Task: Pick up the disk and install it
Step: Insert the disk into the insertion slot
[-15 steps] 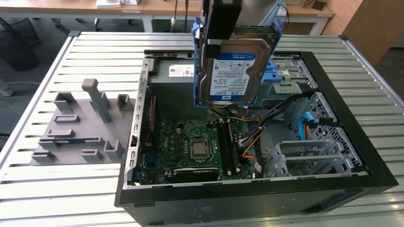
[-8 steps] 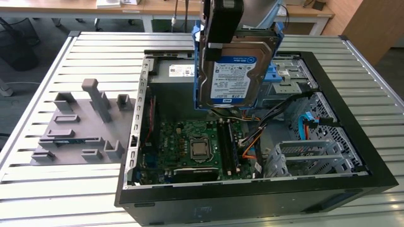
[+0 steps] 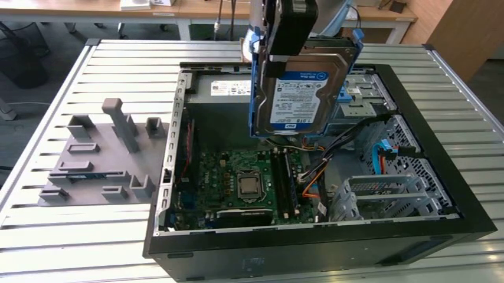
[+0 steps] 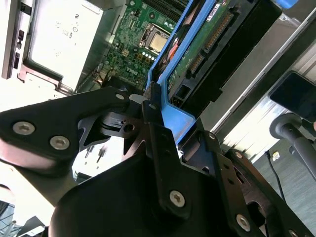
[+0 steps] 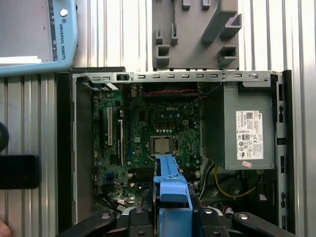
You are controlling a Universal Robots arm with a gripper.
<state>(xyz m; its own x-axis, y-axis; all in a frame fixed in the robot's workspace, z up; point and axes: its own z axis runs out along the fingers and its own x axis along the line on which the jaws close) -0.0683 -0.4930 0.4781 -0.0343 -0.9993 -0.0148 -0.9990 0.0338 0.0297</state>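
A slatted metal surface [image 3: 71, 247] is carrying an open black computer case [image 3: 315, 253], which is lying on its side directly beneath the jaws with its interior facing up. Inside it, a grey power-supply box [image 5: 242, 128] is sitting against one wall, below and off to one side of the jaws, while the green motherboard [image 3: 236, 177] is lying flat underneath them. A grey moulded fixture [image 3: 102, 159] is resting on the surface outside the case, well apart from the jaws. The disk [image 3: 303, 94] is hanging on edge between the jaws, its label showing in the exterior view, raised clear above the case and touching nothing inside it. The jaws are clamping its blue carrier rails, closed firmly onto the plastic. The pick-up appears to be done. The installing appears not yet done, since the disk is sitting in no bay and is well above the silver drive cage [image 3: 386, 194]
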